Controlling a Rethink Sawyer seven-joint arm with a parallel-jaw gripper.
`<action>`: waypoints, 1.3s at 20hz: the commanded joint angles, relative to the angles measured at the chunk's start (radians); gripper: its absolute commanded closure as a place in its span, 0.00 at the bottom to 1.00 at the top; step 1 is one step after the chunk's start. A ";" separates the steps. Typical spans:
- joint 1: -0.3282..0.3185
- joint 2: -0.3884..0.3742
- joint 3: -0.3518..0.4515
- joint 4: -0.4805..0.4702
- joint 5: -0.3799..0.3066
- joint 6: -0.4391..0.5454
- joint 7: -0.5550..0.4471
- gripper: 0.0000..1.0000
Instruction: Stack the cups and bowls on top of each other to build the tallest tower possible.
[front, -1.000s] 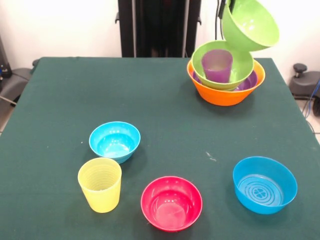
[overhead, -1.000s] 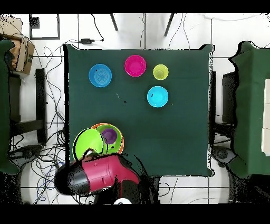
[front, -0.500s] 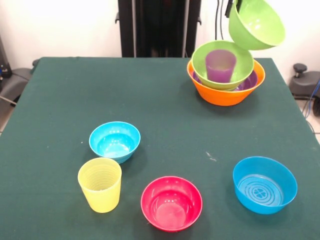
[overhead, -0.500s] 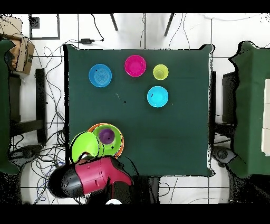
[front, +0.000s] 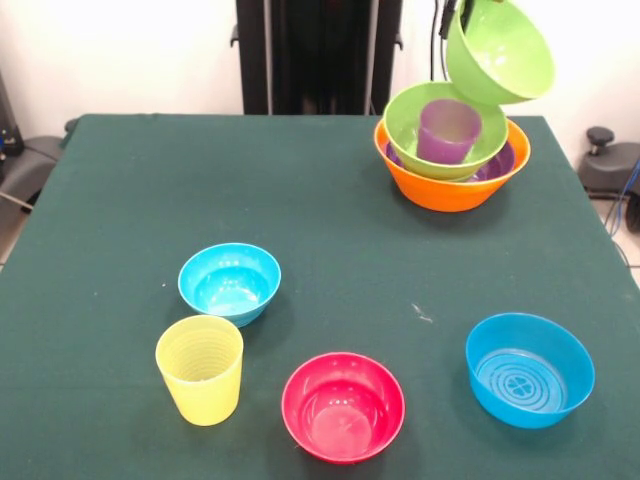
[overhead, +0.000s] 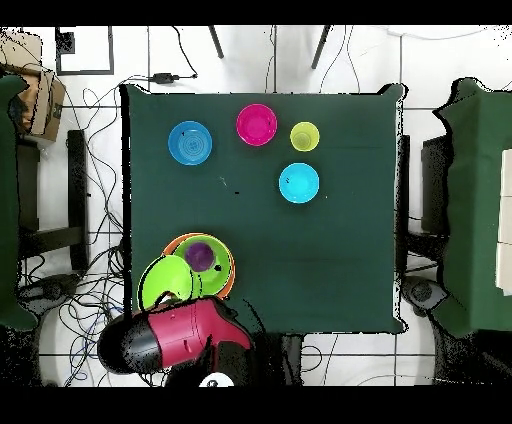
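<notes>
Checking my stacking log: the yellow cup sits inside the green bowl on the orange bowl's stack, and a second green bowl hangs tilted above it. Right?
Not quite: the cup inside the green bowl is the purple cup, as the front view shows. The yellow cup stands alone on the table. The rest holds: orange bowl at the base, a second green bowl tilted above.

The red and black arm (overhead: 175, 338) lies at the lower left of the overhead view, its red housing angled up and rightward. In the front view only the dark tool (front: 462, 12) shows, at the top edge right of centre (its tips pinch the rim of a tilted lime green bowl (front: 500, 50)).
</notes>
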 joint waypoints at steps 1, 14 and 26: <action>0.023 0.045 0.008 0.043 0.043 -0.049 0.120 1.00; 0.038 0.069 0.005 0.014 0.052 -0.046 0.111 1.00; -0.018 0.121 0.032 -0.028 0.046 -0.068 0.057 1.00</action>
